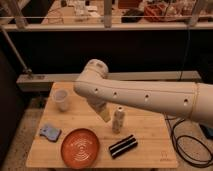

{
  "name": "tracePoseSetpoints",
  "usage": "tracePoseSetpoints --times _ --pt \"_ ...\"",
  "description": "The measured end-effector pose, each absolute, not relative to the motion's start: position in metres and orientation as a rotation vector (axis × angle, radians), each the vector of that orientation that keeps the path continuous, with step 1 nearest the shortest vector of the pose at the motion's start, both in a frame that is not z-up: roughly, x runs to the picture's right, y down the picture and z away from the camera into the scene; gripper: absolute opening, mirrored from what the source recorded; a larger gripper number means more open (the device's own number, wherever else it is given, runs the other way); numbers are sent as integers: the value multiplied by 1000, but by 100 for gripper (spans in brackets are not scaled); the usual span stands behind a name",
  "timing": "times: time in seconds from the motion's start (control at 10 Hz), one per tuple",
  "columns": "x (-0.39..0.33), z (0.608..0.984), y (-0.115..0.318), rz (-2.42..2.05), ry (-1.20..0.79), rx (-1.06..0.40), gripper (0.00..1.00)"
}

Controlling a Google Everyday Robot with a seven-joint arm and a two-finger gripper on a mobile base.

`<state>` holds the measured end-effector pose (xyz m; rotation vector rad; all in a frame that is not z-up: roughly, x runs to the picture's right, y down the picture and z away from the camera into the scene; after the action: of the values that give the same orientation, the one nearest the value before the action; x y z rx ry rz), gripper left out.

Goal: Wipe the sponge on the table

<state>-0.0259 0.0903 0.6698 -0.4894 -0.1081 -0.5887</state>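
White arm [145, 95] reaches in from the right, elbow bent over the counter [145, 131], wrist turned down. Gripper [104, 117] hangs over mid-counter, just left of the white bottle [118, 120]. Fingers [103, 111] spread apart, holding nothing. Sponge [50, 132] lies flat near the front-left edge, long axis roughly left-right, no clear pointing end. It's well left of the fingers and below them in view, beside the orange plate [80, 146].

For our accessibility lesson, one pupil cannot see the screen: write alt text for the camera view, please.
A white robot arm reaches over a bamboo table, its open pincer hanging above the middle beside a small white bottle. The light-blue sponge lies untouched at the table's left, near an orange plate, a white cup and a striped block.
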Motion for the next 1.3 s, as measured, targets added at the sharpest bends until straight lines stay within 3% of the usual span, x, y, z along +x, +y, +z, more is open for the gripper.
tracePoseSetpoints --times 1.3 --pt "-99 680 81 -871 -213 -451 80"
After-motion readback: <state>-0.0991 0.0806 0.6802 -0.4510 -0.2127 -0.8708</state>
